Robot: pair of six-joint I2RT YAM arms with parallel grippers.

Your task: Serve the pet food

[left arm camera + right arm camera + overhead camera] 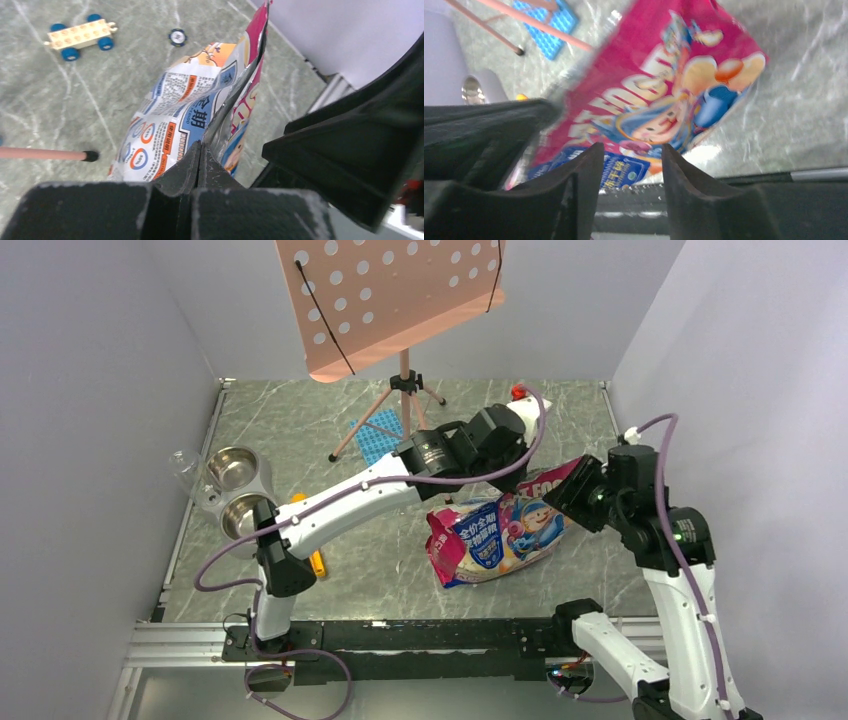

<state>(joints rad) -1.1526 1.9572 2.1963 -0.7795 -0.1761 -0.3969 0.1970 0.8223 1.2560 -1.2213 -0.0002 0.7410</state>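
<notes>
Grey marble table (385, 575), a pink bag (500, 530) at the centre.
The left gripper (200, 156) pinches the bag edge; the right gripper (630, 167) fingers stand apart.

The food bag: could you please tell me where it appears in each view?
Top external: food bag right of centre.
Left wrist: food bag at centre, standing tall.
Right wrist: food bag upper centre, blurred.
Shared landmark: a pink stand leg.
</notes>
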